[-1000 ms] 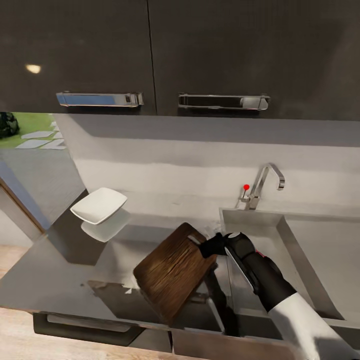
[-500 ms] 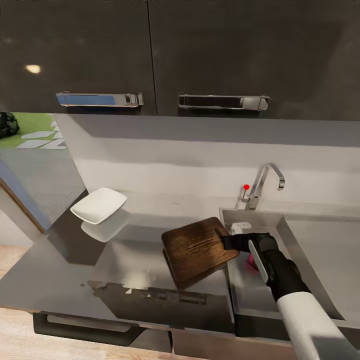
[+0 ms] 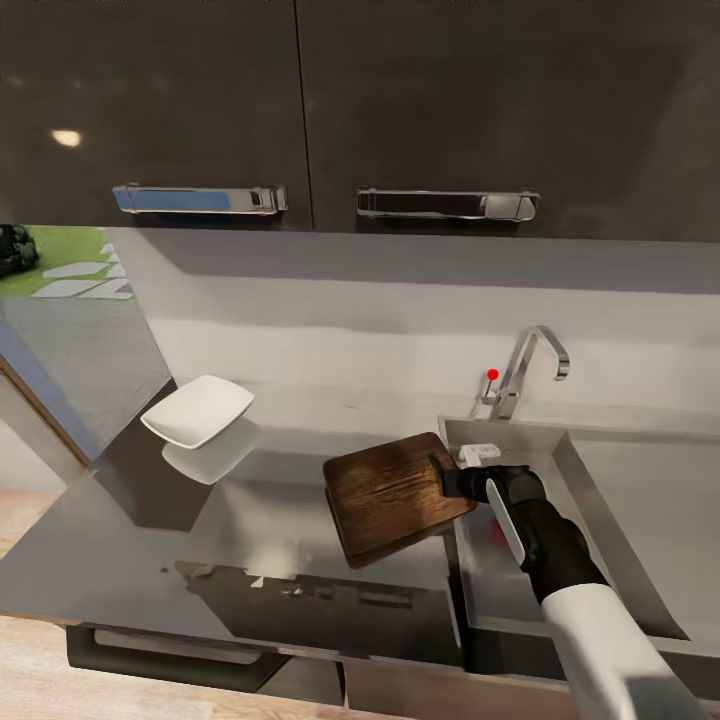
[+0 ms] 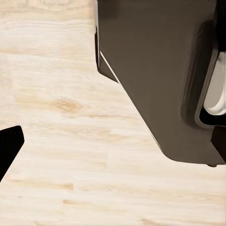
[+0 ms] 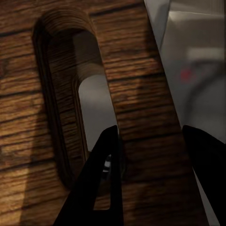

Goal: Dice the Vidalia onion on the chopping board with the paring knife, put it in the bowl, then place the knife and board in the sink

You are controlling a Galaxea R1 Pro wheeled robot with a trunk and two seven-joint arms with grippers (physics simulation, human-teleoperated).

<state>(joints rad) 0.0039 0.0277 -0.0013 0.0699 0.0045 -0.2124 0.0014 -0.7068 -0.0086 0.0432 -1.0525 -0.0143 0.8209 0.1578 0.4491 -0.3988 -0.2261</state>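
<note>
The right fingers point(image 5: 150, 179) pinch the board point(image 3: 395, 492) at its slot end, one finger through the slot. Beyond them lies the sink point(image 3: 560, 440). Held so near its edge, the board could twist free.

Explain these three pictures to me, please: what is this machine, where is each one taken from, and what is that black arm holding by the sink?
This is a simulated two-armed robot in a kitchen. The big picture comes from a camera on its head, looking down over a grey countertop. The other two come from cameras near each gripper. The right gripper, the black claw ending the white sleeve, grips a brown wooden chopping board at its handle end. Its wrist camera shows one finger through the handle slot and the other past the board's edge. The board is lifted, its handle end reaching over the steel sink with its faucet. A white bowl rests further left. The left wrist camera looks down at a wooden floor.
</note>
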